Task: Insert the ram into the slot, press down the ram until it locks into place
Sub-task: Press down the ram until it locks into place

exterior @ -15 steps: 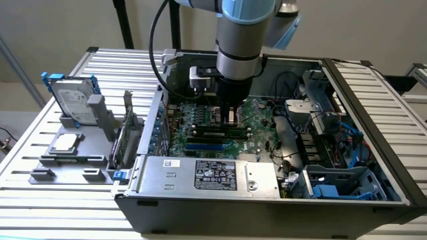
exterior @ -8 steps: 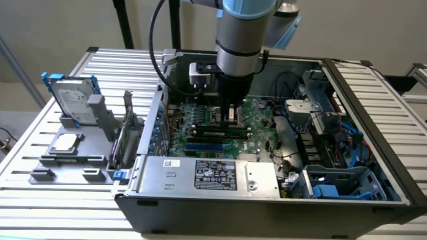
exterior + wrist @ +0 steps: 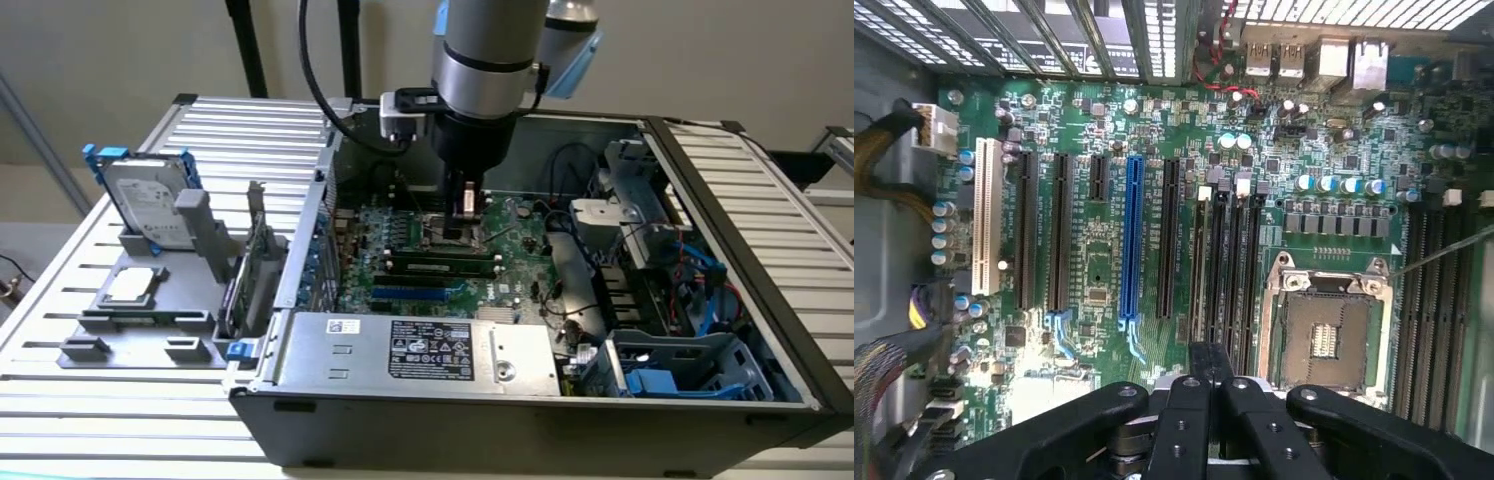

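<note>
- Inside the open computer case (image 3: 534, 420), near the middle of the motherboard (image 3: 521, 228), find the ram (image 3: 445, 268) standing edge-up along a black slot (image 3: 400, 263), just beside the CPU socket (image 3: 447, 236).
- See the claw (image 3: 467, 205) poised low above the ram, fingers pressed together, gripping nothing visible.
- Judge the ram light, thin and stiff, yet brittle, with chips and contacts easily hurt.
- Best take hold by the long top edge or short ends, never by the chip faces, and press evenly at both ends.
- Cannot tell whether the end clips have latched.
</note>
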You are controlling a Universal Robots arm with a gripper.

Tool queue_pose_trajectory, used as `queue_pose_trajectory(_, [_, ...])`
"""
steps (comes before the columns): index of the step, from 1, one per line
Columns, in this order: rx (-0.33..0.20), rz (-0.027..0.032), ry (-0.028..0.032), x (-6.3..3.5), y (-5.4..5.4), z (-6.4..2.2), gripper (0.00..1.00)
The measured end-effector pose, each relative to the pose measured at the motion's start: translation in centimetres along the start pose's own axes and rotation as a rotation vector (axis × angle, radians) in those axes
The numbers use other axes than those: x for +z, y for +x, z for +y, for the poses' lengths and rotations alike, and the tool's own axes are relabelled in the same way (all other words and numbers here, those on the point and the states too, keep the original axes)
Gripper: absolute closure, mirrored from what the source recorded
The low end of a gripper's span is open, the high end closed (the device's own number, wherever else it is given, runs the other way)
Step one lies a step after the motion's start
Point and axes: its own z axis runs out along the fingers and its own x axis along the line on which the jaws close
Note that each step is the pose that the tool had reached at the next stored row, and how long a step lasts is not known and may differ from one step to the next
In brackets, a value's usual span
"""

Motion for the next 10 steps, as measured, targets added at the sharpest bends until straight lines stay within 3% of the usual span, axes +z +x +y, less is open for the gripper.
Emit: queue_pose_trajectory(10, [0.000, -0.0001, -0.0001, -0.25, 0.00, 0.00, 0.89])
